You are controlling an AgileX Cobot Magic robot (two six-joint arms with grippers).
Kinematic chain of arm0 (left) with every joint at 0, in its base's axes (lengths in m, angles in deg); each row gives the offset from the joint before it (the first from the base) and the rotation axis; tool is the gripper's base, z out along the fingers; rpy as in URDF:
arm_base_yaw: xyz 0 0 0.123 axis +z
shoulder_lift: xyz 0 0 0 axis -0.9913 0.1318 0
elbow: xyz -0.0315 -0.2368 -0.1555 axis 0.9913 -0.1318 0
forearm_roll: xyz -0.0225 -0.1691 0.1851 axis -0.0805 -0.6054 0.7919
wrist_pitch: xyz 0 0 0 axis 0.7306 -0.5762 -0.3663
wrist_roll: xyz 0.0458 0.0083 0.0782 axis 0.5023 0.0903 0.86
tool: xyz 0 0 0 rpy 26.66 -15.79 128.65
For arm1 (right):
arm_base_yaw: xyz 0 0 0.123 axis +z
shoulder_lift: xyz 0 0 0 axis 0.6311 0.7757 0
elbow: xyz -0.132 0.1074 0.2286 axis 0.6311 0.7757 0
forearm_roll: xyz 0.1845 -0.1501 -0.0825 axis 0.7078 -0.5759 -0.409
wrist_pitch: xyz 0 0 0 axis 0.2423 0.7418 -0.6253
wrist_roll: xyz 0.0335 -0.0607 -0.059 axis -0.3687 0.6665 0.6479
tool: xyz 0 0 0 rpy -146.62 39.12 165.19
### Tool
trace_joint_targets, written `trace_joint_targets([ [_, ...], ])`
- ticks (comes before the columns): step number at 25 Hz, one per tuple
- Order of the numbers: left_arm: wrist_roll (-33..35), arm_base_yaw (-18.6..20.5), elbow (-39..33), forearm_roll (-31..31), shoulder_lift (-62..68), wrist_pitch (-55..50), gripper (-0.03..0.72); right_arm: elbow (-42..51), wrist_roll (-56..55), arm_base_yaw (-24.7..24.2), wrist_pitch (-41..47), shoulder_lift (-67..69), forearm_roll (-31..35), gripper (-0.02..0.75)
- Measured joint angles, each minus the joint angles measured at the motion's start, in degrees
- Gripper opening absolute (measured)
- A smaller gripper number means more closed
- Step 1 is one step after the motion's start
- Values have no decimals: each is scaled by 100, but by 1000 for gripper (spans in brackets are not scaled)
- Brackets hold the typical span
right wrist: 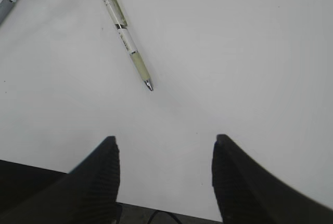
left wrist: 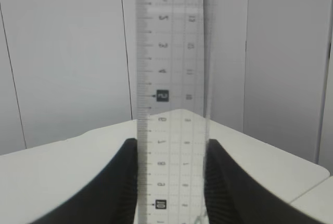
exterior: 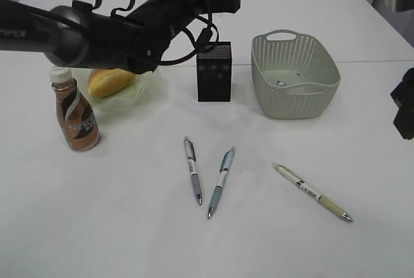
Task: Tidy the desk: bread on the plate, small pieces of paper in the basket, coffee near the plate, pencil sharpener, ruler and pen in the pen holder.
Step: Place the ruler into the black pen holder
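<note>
**Left wrist view: ruler clamped upright**

We see the left claw (left wrist: 171,182) gripping the ruler (left wrist: 170,78), which stands straight up between its pads. Below and just beside that claw sits the pen holder (exterior: 213,71). The right claw (right wrist: 164,182) hangs open and empty above the desk (right wrist: 234,52), a pen (right wrist: 126,35) lying ahead of it, apart.
</note>
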Motion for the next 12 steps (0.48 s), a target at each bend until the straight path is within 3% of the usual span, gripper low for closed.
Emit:
trace_joint_targets([
  [12, 0, 131, 0, -112, 401, 148, 261, 10, 0, 0, 0, 0, -9, 447],
])
